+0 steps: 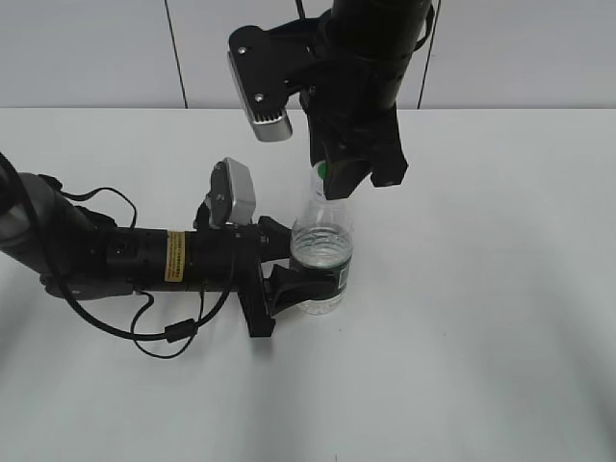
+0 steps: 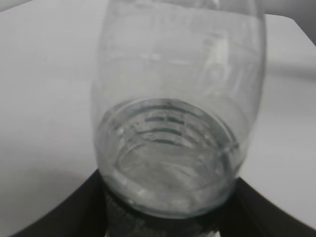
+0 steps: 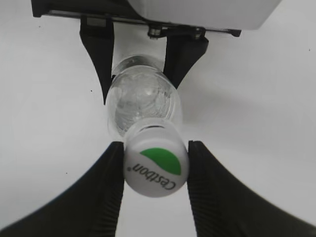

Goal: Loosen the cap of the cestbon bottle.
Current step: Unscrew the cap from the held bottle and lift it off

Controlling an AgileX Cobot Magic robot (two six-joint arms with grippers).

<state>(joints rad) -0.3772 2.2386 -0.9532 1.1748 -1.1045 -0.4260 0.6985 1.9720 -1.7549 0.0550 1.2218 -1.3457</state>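
Right wrist view: cap (image 3: 155, 165) sits between the right gripper (image 3: 155, 168) fingers, white top with green half-circle and "Cestbon" lettering facing the camera. Both dark fingers (image 3: 111, 173) touch the cap's sides, left and right, so the gripper is clamped on the cap. No gap visible on either side.

Below the cap, the cestbon bottle (image 3: 143, 101) body drops away toward the table, and the left gripper (image 3: 140, 74) fingers flank it lower down.

Exterior view: cestbon bottle (image 1: 320, 260) stands upright on the white table (image 1: 481, 337), roughly centre, partly filled with water. Cap (image 1: 321, 171) is mostly hidden by the right gripper (image 1: 332, 178), which comes down from above. Left gripper (image 1: 298, 279) reaches in horizontally from the left, low to the table, and holds the bottle's lower body around the dark label band. Its arm (image 1: 144, 255) lies nearly flat along the table, cable loop trailing beneath it.

Left wrist view: bottle (image 2: 173, 123) fills the frame, blurred, with dark fingers (image 2: 69, 212) at both bottom corners pressed to it. Closed on the bottle.

Open room: wide bare table right of and in front of the bottle. Left side is taken up by the left arm. Table's far edge meets the wall (image 1: 96, 48) behind the right arm, well apart from the bottle.
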